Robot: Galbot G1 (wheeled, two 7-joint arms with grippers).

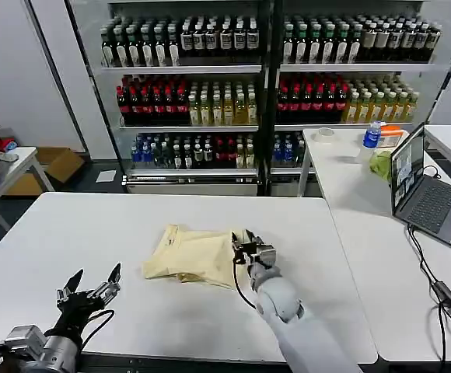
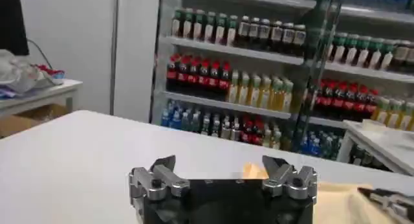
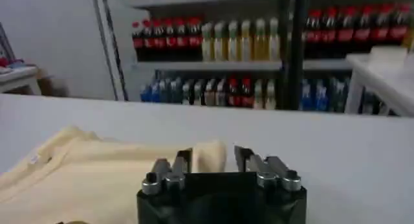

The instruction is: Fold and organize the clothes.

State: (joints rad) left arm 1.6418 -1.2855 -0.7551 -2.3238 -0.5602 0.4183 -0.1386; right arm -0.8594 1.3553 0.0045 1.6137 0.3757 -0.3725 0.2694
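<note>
Now the right gripper (image 1: 245,247), jaws apart, hovers over the folded T-shirt (image 1: 194,255); left gripper (image 1: 93,281) waits spread near the desk (image 1: 132,217) edge.

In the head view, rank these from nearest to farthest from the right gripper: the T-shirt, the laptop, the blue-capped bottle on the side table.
Nearest first from the right gripper:
1. T-shirt: directly at the gripper, lying folded on the main table.
2. Laptop: open on the side table, to the robot's right.
3. Blue-capped bottle: farther back on that side table.
</note>
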